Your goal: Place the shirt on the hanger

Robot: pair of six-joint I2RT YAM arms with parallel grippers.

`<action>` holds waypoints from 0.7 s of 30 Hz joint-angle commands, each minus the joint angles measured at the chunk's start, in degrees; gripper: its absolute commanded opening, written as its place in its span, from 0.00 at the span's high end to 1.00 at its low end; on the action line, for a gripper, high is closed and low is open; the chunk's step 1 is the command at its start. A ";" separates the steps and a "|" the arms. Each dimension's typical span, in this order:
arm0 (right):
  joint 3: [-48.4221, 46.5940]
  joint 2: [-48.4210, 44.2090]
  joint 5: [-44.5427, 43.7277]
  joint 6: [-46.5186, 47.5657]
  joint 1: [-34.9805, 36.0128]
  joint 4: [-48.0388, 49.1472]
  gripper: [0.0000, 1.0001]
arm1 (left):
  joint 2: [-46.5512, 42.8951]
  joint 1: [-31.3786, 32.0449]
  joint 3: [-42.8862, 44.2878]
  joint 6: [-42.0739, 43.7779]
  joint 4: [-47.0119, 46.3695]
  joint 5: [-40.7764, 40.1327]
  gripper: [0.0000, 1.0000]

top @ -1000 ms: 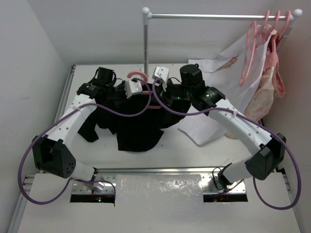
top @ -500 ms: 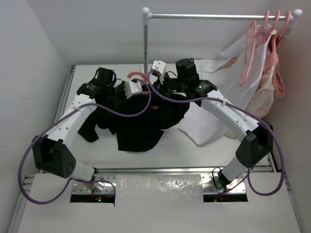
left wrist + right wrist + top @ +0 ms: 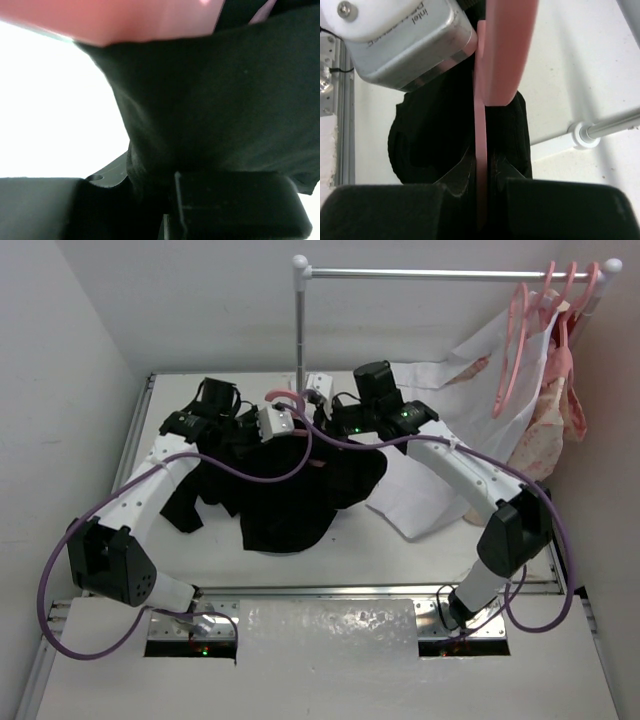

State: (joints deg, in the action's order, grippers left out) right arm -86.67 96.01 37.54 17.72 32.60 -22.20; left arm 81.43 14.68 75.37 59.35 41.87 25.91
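Note:
The black shirt (image 3: 290,495) hangs bunched in mid-table, draped over the pink hanger (image 3: 287,397), of which the hook and bits of the body show from above. My left gripper (image 3: 285,435) is shut on a fold of the shirt (image 3: 225,100); a blurred pink hanger (image 3: 125,20) crosses just above the left gripper (image 3: 155,190). My right gripper (image 3: 305,412) comes in from the right. In the right wrist view the right gripper (image 3: 482,170) is shut on the thin edge of the hanger (image 3: 481,130), with the shirt (image 3: 435,130) behind it.
A clothes rack's upright pole (image 3: 300,320) stands just behind the grippers, its bar (image 3: 450,273) running right. Spare pink hangers (image 3: 520,340) and a pink floral garment (image 3: 550,430) hang at its right end. A white shirt (image 3: 440,480) lies at the right. Walls close both sides.
My right arm has swung left towards the hanger's hook and its jaws have closed on the hanger. The left arm and the shirt have stayed put.

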 commanded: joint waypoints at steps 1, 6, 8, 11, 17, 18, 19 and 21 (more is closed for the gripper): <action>5.70 -6.61 -3.52 1.89 -2.27 3.28 1.00 | -1.45 0.44 -0.14 3.20 -1.11 -2.35 0.99; 7.92 -11.36 -3.79 2.50 -4.82 2.25 1.00 | -3.81 -2.01 -2.68 3.23 -4.05 -1.31 0.87; 8.36 -11.89 -3.79 2.94 -5.00 1.81 1.00 | -4.87 -4.20 -3.57 2.09 -7.04 1.32 0.82; 8.80 -12.51 -3.44 3.38 -5.00 1.54 1.00 | -4.88 -5.01 -3.92 1.38 -8.90 1.25 0.70; 9.33 -13.74 -2.91 1.89 -5.00 2.59 1.00 | -4.26 -3.70 -5.67 4.10 -11.19 -6.83 0.57; 9.42 -13.74 -2.65 1.62 -5.00 3.29 1.00 | -4.35 -3.52 -5.94 4.63 -11.63 -7.62 0.56; 9.42 -13.83 -2.47 1.27 -5.00 3.56 1.00 | -4.26 -3.51 -6.20 4.72 -11.98 -8.15 0.56; 9.50 -13.92 -2.64 0.92 -5.00 3.91 1.00 | -4.17 -3.51 -6.46 5.15 -12.69 -8.51 0.56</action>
State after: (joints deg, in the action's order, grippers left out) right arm -77.62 84.77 35.55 19.27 29.28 -18.15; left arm 78.63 13.06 68.88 65.39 33.52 22.02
